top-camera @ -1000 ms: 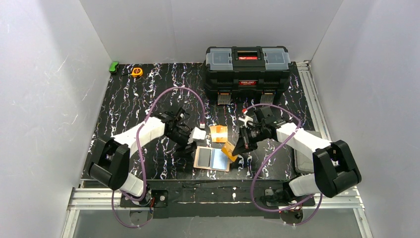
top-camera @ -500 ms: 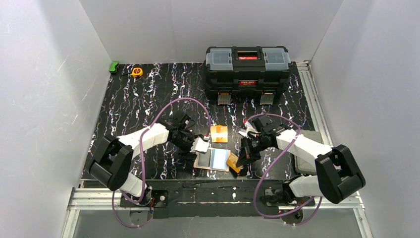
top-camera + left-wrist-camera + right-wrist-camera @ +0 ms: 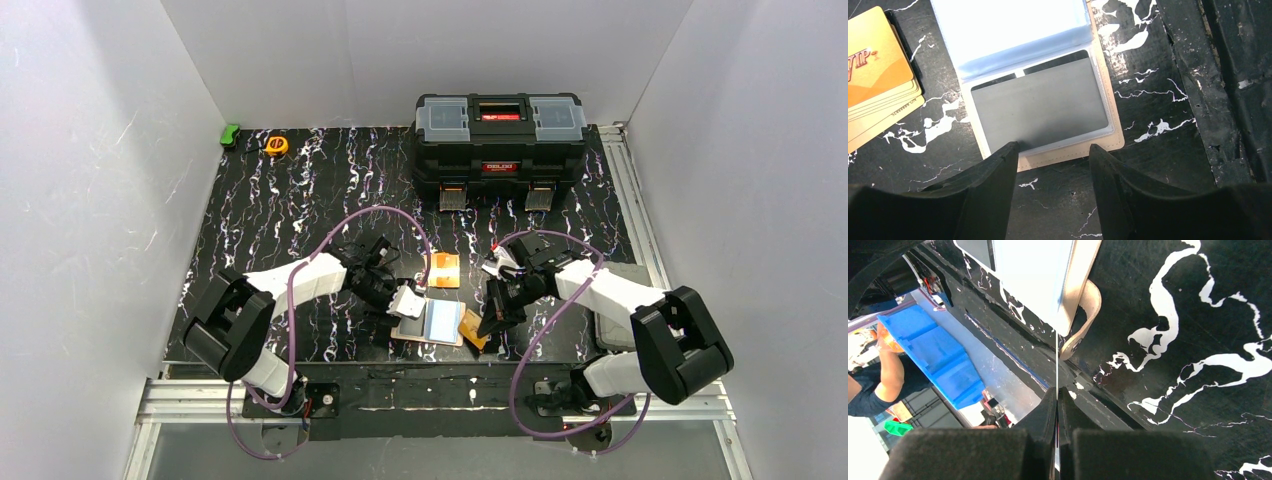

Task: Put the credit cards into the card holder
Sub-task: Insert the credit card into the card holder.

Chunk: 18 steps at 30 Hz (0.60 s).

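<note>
One card holder (image 3: 430, 322) lies open and flat, close to the near edge of the table (image 3: 270, 220). One dark card (image 3: 1040, 107) sits in its clear sleeve. Just behind the holder rests one stack of orange cards (image 3: 442, 270). The left wrist view shows about four layered edges, though the exact count is hard to make out. One more orange card (image 3: 470, 330) is tilted up at the holder's right side.

The left gripper (image 3: 1053, 152) has its fingers spread with nothing between them, their tips at the holder's left edge. The right gripper (image 3: 1057, 390) is clenched on the single orange card.

At the back stand one black toolbox (image 3: 500, 135), one yellow tape measure (image 3: 277, 145) and one small green object (image 3: 230, 133), all well apart from the arms. Open tabletop stretches between the holder and the toolbox, while in front of the holder there is little room before the table's edge.

The overhead view shows the held card's orange face. The right wrist view shows it only edge-on, as a thin pale line running toward the snap tab (image 3: 1083, 310). The left wrist view gives the sleeved dark card plainly
</note>
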Motion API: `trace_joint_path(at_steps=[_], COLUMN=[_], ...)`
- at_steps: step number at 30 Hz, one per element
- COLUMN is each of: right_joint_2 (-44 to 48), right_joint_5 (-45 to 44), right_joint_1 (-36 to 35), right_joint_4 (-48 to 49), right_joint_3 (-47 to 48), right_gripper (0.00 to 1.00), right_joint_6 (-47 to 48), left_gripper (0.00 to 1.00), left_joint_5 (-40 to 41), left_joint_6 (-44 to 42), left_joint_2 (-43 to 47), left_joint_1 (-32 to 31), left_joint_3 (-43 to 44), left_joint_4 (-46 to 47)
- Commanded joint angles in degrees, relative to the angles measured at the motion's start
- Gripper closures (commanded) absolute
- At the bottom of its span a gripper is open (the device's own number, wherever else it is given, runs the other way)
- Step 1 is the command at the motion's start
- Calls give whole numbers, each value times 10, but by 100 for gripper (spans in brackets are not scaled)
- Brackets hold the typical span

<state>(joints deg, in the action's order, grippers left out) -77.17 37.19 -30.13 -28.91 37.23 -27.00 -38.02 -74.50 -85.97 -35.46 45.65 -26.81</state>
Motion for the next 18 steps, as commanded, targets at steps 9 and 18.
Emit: trace_joint_path(at_steps=[9, 18], right_joint_2=[-23, 12], right_joint_5=[6, 4], right_joint_1=[-1, 5], right_joint_4=[29, 6], right_joint_3=[4, 16], right_gripper=[99, 99], right_joint_6=[-5, 9], left_gripper=[50, 55], left_joint_5=[4, 15], left_joint_6=[-30, -47], left_joint_2=[3, 1], left_joint_1=[-6, -10], left_joint_3=[-13, -18], left_joint_4=[-5, -5])
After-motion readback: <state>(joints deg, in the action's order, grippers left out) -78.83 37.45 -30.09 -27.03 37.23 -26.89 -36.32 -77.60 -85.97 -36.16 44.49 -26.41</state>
